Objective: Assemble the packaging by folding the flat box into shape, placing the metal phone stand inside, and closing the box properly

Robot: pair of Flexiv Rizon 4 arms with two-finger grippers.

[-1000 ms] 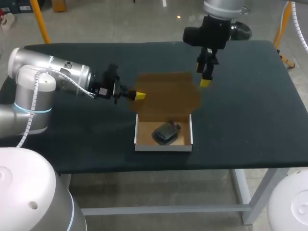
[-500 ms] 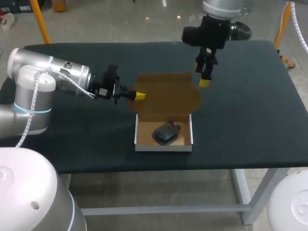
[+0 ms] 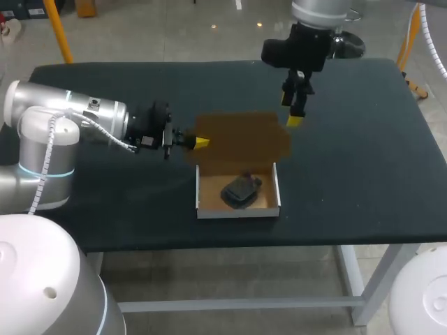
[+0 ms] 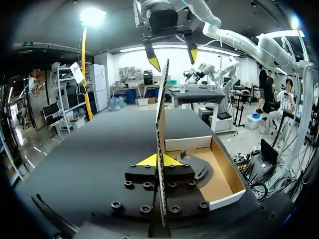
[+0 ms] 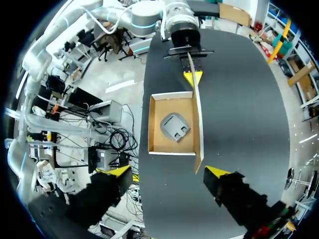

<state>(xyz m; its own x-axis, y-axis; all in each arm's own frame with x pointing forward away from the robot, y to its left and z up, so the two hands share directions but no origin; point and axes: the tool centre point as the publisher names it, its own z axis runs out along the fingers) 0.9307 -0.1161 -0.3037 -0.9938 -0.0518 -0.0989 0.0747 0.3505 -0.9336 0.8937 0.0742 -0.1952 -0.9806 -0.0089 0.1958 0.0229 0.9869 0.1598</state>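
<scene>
The box [image 3: 237, 213] sits open on the dark counter [image 3: 363, 153], a little toward my left of its middle. It is white outside and brown inside. The phone stand [image 3: 241, 192], dark grey, lies flat on the floor of the tray, apart from the walls.

The lid flap [image 3: 244, 136] rises from the tray's far wall and stands upright on its hinge. My left jaws come in low and level from the left side and are clamped narrow on the flap's side edge. In the left wrist view the cardboard [image 4: 161, 124] runs straight up between my two yellow fingertips [image 4: 148, 161], one pressed to each face. Just beyond them on one side is the tray with the phone stand [image 4: 202, 172] in it.

My right jaws hang above the far right corner of the flap, pointing down, spread wide and holding nothing. From the right wrist view the flap's top edge [image 5: 196, 119] runs ahead between my fingertips [image 5: 215, 172], much closer to one than the other. I cannot tell whether that tip brushes the corner. The open tray [image 5: 150, 124] and the phone stand [image 5: 175, 127] lie beside the flap, below me.
</scene>
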